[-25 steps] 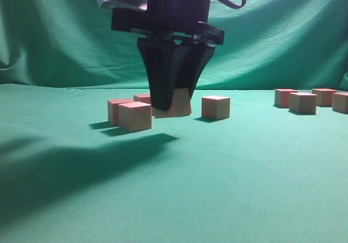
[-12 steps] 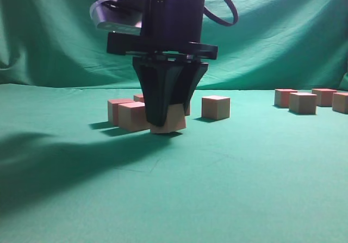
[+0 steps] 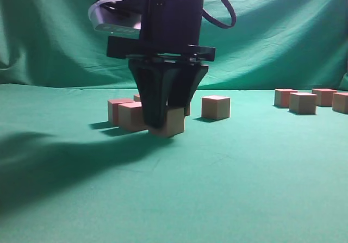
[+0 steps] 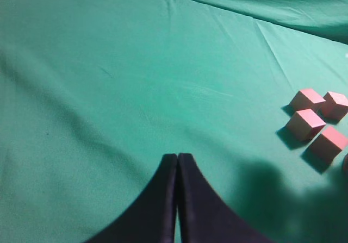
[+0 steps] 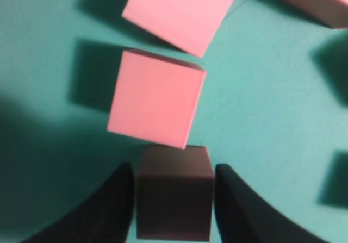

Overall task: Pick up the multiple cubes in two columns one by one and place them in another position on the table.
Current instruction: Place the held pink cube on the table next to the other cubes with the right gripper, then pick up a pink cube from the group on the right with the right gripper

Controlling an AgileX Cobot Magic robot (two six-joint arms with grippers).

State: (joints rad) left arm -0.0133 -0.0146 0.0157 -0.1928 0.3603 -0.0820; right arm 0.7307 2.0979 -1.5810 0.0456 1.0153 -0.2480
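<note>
Your right gripper [image 3: 166, 110] pinches one cube [image 3: 173, 122], low on the table [image 3: 244, 172], just beside the left cube cluster [image 3: 128, 113]. Your left gripper [image 4: 177, 169] is pressed together, holding nothing.

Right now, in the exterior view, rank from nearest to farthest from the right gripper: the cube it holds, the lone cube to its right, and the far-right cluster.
1. Held cube, between the right gripper fingers.
2. Lone cube, just right.
3. Far-right cluster, at the frame's edge.
</note>
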